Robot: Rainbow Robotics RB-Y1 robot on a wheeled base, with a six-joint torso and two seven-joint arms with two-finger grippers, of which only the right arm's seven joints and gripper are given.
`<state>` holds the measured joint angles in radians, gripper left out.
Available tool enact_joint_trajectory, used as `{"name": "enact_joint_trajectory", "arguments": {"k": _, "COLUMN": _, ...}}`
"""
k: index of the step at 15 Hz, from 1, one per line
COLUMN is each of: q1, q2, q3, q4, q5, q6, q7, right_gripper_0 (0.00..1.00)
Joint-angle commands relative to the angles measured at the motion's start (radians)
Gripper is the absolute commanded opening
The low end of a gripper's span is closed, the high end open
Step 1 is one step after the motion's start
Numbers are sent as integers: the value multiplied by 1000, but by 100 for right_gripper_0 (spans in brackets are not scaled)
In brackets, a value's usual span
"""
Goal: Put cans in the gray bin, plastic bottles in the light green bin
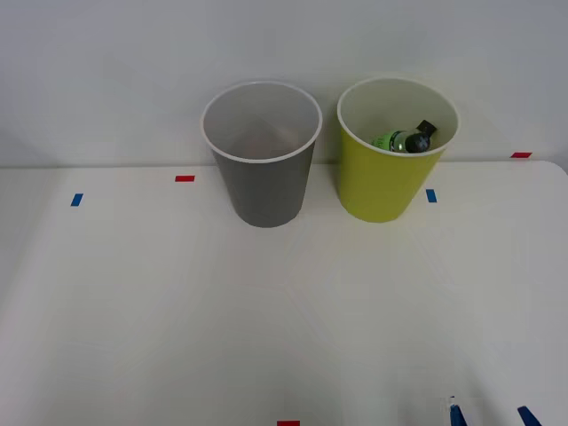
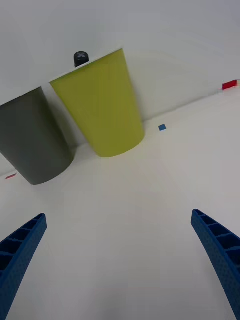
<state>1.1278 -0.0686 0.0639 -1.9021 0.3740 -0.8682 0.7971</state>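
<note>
On the white bench (image 1: 177, 311) stand two tall, round, tapered cup-shaped bins side by side near its far edge, close together but apart. The gray bin with the white rim and pale inside (image 1: 264, 177) is on the left, and the yellow-green bin with the pale inside (image 1: 383, 182) is on the right.

The front view looks down into both. Inside the yellow-green bin lies the small green plastic bottle with a dark cap and a light label (image 1: 404, 139), tilted, its cap toward the right wall near the rim. A faint reddish tint shows low inside the gray bin; what it is cannot be told.

The wrist view sees the bins from low on the bench, so their insides are hidden; only the bottle's dark cap (image 2: 81, 58) pokes above the yellow-green rim (image 2: 102, 105), with the gray bin (image 2: 32, 140) just beside it.

The right end effector (image 2: 120, 260) hangs over bare bench well short of the bins, its blue ribbed fingers (image 2: 217, 250) spread wide apart with nothing between them. In the front view their tips (image 1: 454, 414) peek in at the near right edge.

Small red and blue tape marks (image 1: 185, 178) dot the bench.
</note>
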Motion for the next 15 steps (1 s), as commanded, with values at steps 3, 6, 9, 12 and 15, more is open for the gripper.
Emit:
{"name": "enact_joint_trajectory", "arguments": {"k": 3, "q1": 21, "q2": 3, "q3": 42, "q4": 74, "q5": -75, "q6": -66, "q7": 287, "right_gripper_0": 100}}
{"name": "enact_joint_trajectory", "arguments": {"k": 6, "q1": 81, "q2": -3, "q3": 66, "q4": 74, "q5": -124, "q6": -83, "q7": 373, "right_gripper_0": 100}}
{"name": "enact_joint_trajectory", "arguments": {"k": 9, "q1": 99, "q2": -16, "q3": 65, "q4": 74, "q5": -127, "q6": -114, "q7": 378, "right_gripper_0": 100}}
{"name": "enact_joint_trajectory", "arguments": {"k": 12, "q1": 115, "q2": -19, "q3": 62, "q4": 74, "q5": -124, "q6": -126, "q7": 412, "right_gripper_0": 100}}
{"name": "enact_joint_trajectory", "arguments": {"k": 15, "q1": 122, "q2": -17, "q3": 93, "q4": 90, "q5": -144, "q6": -137, "q7": 481, "right_gripper_0": 100}}
